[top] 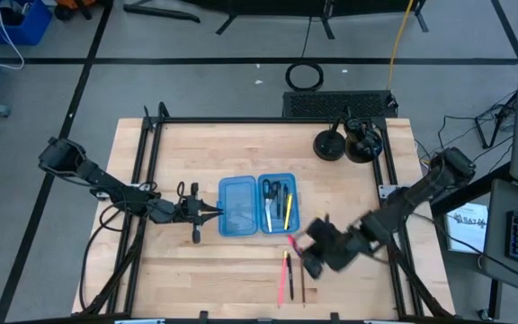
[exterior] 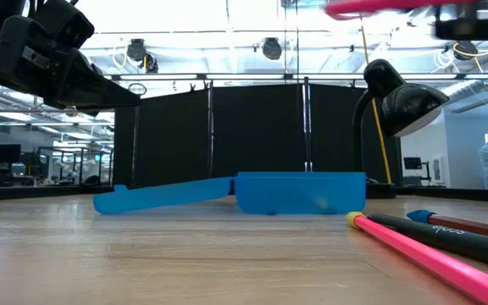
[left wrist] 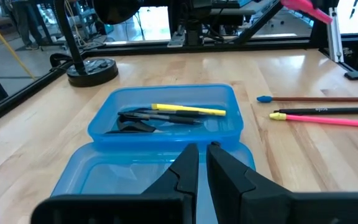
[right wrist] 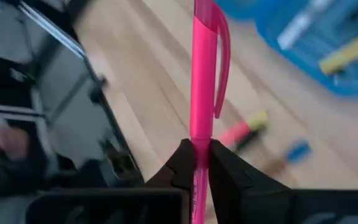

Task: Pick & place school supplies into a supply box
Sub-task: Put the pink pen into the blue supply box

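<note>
Held thing: a pink pen (right wrist: 202, 81) is pinched between the fingers of the right gripper (right wrist: 199, 163), lifted off the table (top: 349, 180).
Right gripper place: near the front right corner of the pencil case (top: 257, 205), over the wood, beside the pens that still lie there.
Left gripper: the left gripper (left wrist: 201, 165) waits at the left edge of the pencil case, its fingers pressed almost together and holding nothing.
Pen axis: its long axis runs straight out from the fingers, clip end away from the gripper; in the low view it lies about level, high above the table.
Risk one: the grip sits near the pen's middle, but I think the pen can still swing or slip.
Risk two: the tray half already holds scissors (top: 266, 191) and a yellow pen (left wrist: 188, 110); a pen that comes down crosswise may rest on the rim.
Still on table: a pink-and-yellow pen (left wrist: 328, 119), a black pen (left wrist: 325, 111), a blue-tipped pencil (left wrist: 309, 98).
</note>
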Motion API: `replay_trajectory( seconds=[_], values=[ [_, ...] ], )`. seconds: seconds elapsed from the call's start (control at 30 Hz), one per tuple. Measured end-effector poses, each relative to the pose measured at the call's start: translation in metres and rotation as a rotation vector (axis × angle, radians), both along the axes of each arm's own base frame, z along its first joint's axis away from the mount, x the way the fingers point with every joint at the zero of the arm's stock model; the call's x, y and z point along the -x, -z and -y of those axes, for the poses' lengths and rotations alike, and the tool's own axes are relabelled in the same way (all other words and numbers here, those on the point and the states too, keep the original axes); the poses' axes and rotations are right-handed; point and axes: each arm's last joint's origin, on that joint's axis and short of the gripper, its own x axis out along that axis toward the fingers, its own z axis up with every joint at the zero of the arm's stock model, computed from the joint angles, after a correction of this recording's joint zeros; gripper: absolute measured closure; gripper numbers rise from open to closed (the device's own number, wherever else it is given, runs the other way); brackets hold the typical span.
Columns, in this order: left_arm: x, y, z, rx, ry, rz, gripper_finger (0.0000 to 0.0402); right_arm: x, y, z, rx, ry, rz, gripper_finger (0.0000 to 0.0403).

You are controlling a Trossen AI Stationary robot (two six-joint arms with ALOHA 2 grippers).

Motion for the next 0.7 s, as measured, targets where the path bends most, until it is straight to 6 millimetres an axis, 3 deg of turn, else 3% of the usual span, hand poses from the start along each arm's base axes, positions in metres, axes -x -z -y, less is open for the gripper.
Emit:
replay_trajectory(
  seconds=[0.27, 0.5, 0.7],
  values=[
    [0.001, 0.003, 0.000, 0.032, -0.010, -0.027, 0.0364, -0.034, -0.014, 0.043, -0.033, 0.104, 0.146, 0.0384],
    [0.001, 0.004, 0.000, 0.038, -0.011, -0.031, 0.0364, -0.038, -0.029, 0.077, -0.084, 0.184, 0.181, 0.0384],
    [0.001, 0.005, 0.000, 0.045, -0.015, -0.043, 0.0364, -0.036, -0.057, 0.100, -0.045, 0.192, 0.087, 0.0384]
  ],
)
